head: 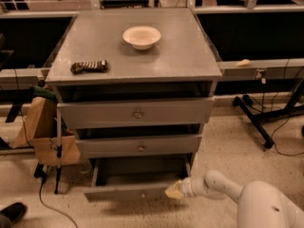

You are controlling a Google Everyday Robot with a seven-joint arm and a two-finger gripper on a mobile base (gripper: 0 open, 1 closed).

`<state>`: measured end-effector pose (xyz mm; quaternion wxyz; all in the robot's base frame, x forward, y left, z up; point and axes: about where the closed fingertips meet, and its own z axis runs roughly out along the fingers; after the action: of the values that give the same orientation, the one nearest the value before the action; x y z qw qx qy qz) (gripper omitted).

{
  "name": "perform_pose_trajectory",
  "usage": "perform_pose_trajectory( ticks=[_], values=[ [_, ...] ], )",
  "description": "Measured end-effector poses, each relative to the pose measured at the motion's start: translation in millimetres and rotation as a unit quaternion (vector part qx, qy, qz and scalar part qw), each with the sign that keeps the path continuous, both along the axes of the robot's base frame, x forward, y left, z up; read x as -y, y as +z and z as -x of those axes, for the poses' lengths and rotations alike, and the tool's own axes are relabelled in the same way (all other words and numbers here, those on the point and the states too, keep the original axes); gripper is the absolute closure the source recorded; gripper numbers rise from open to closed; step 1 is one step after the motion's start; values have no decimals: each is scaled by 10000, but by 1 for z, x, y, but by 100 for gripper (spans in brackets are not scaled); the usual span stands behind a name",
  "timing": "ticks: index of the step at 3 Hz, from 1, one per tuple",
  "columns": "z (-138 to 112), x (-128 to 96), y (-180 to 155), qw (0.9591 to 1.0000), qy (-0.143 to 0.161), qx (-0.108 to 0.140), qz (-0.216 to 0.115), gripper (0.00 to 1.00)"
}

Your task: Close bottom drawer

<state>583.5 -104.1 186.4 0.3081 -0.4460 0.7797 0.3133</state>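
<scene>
Seemingly, end effector [174, 191] touches the bottom drawer [118, 193] (knob barely discernible).

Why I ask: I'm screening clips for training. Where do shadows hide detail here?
Camera view: warm light falls evenly on the cabinet top and bowl; the inside of the bottom drawer lies in deep shadow, like the gaps above the other drawers; the pale gripper at its right front corner stands out.
</scene>
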Motion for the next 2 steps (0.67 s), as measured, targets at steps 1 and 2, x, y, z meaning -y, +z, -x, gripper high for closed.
perform_pose_trajectory(
  ticks=[1, 2],
  values=[
    [2, 0, 1, 10000, 0, 0, 0, 100],
    [-14, -4, 1, 9999, 105, 78, 94, 81]
  ],
)
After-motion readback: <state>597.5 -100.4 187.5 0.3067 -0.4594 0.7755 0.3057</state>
